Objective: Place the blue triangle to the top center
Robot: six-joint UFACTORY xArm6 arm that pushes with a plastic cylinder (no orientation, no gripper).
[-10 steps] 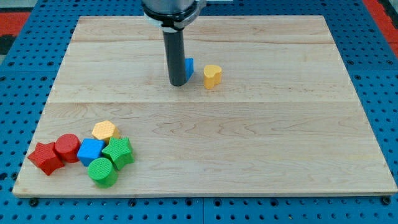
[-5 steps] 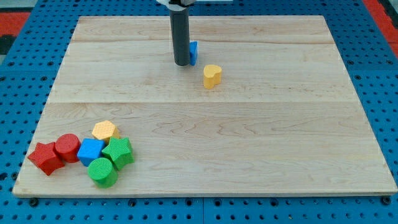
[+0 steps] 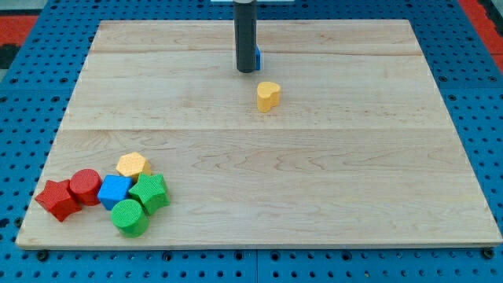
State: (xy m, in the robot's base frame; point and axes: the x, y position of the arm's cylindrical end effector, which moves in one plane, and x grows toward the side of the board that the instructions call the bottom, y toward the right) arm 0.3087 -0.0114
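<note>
The blue triangle point(image 3: 257, 58) sits near the view's top centre of the wooden board point(image 3: 330, 173), mostly hidden behind the dark rod; only a thin blue edge shows on the rod's right side. My tip point(image 3: 246, 71) rests on the board right against the triangle's left side.
A yellow heart-shaped block point(image 3: 268, 95) lies just below and right of my tip. At the view's bottom left is a cluster: red star point(image 3: 56, 199), red cylinder point(image 3: 85, 186), blue cube point(image 3: 115, 191), yellow hexagon point(image 3: 133, 166), green star point(image 3: 149, 192), green cylinder point(image 3: 129, 218).
The rod and the blue triangle have moved up and to the right, away from the yellow heart. The other blocks have not moved.
</note>
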